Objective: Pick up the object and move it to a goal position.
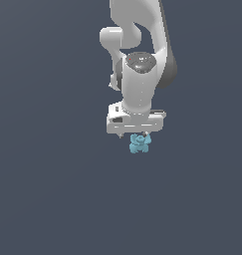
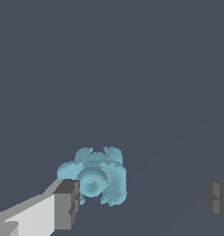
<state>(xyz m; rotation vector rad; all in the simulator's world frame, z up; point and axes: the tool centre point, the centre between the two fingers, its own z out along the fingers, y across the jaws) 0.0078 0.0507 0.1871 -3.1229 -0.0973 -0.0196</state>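
Observation:
The object (image 1: 139, 143) is a small light-blue knobbly lump on the dark grey floor, directly under the white hand of my arm in the exterior view. My gripper (image 1: 135, 134) hangs right over it there. In the wrist view the object (image 2: 95, 177) lies between the two fingers, close against one grey pad (image 2: 67, 203), while a wide gap separates it from the other pad (image 2: 219, 198). My gripper (image 2: 143, 200) is open, holding nothing.
Plain dark grey floor (image 1: 48, 189) spreads in every direction. Above the hand, the white arm links (image 1: 137, 50) rise out of the exterior view's top edge.

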